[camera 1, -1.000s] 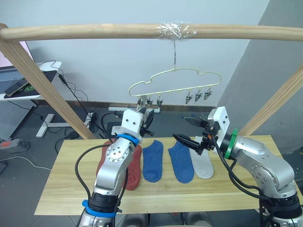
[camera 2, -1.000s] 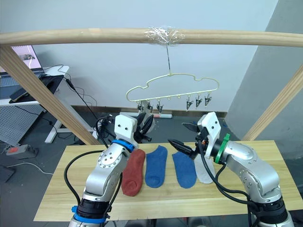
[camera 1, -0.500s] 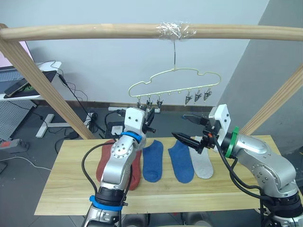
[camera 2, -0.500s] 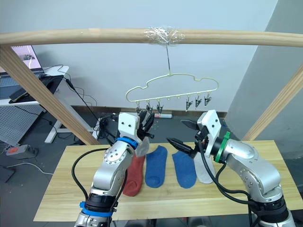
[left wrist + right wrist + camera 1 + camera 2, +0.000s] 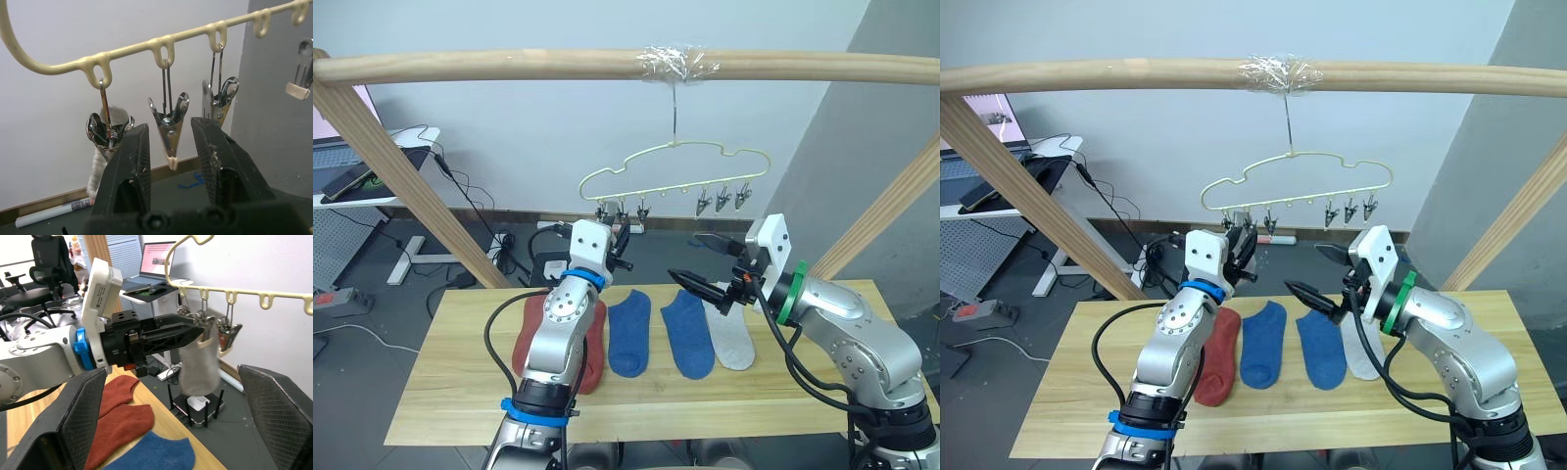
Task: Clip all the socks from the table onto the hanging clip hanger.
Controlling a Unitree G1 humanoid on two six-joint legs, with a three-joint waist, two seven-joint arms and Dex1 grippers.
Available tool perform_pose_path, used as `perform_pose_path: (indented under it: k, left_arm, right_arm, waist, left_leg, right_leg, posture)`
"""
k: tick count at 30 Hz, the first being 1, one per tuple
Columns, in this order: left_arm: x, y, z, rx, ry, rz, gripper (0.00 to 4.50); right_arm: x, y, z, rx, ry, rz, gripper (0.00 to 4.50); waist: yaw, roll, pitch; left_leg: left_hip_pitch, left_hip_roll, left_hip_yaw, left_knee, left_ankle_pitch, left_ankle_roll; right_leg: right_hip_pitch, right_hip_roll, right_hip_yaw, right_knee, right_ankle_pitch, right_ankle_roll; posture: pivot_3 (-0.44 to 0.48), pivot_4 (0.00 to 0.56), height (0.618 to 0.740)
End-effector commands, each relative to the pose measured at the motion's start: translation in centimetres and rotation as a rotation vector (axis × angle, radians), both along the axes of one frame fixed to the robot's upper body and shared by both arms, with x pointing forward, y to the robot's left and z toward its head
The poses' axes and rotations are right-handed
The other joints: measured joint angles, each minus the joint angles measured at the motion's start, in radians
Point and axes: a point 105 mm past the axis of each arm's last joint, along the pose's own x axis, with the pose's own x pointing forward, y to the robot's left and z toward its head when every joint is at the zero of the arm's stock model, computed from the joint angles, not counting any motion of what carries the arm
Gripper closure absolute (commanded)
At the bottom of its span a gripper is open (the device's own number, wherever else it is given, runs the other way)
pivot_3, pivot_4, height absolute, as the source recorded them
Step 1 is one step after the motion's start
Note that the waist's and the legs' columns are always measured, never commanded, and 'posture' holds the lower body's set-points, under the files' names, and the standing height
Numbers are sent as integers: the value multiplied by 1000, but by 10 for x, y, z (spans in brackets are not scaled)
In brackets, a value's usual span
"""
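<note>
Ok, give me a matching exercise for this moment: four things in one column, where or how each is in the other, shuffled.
Things:
1. rust-red socks
2. blue socks
3. hanging grey sock
4. left hand

Places or states:
a. hanging from a clip on the clip hanger
b. open, one finger on either side of a clip
c. flat on the table, middle of the row
d. flat on the table, leftmost in the row

Pairs: 1-d, 2-c, 3-a, 4-b.
</note>
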Motion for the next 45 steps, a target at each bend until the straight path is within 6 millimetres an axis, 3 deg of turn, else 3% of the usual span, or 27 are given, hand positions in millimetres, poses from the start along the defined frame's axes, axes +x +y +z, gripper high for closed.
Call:
perform_pose_path:
  k: [1, 35, 41, 45]
  left_arm:
    - [2, -3, 16, -13, -64, -2, 3015]
    - [15, -2, 23, -7, -114, 7, 3015]
    - [17, -5, 25, -20, -117, -7, 4181]
    - [18, -7, 25, -22, -113, -18, 4420]
  right_arm:
    - [-2, 3, 11, 12, -49, 16, 0]
    - [-1, 12, 17, 46, -59, 28, 0]
    - [-1, 12, 17, 50, -53, 26, 0]
    - [1, 12, 18, 51, -55, 21, 0]
  waist:
    - [0, 0, 0]
    - [-2, 0, -1]
    - [-2, 0, -1]
    - [-5, 0, -1]
  left_leg:
    - [0, 0, 0, 0, 0, 0]
    - [0, 0, 0, 1, 0, 0]
    - [0, 0, 0, 1, 0, 0]
    - [0, 0, 0, 1, 0, 0]
  right_leg:
    - [0, 0, 0, 0, 0, 0]
    - [0, 0, 0, 1, 1, 0]
    - [0, 0, 0, 1, 1, 0]
    - [0, 0, 0, 1, 1, 0]
  posture:
    - [-87, 135, 740]
    - [-107, 119, 740]
    - [-110, 125, 740]
    - [-115, 133, 740]
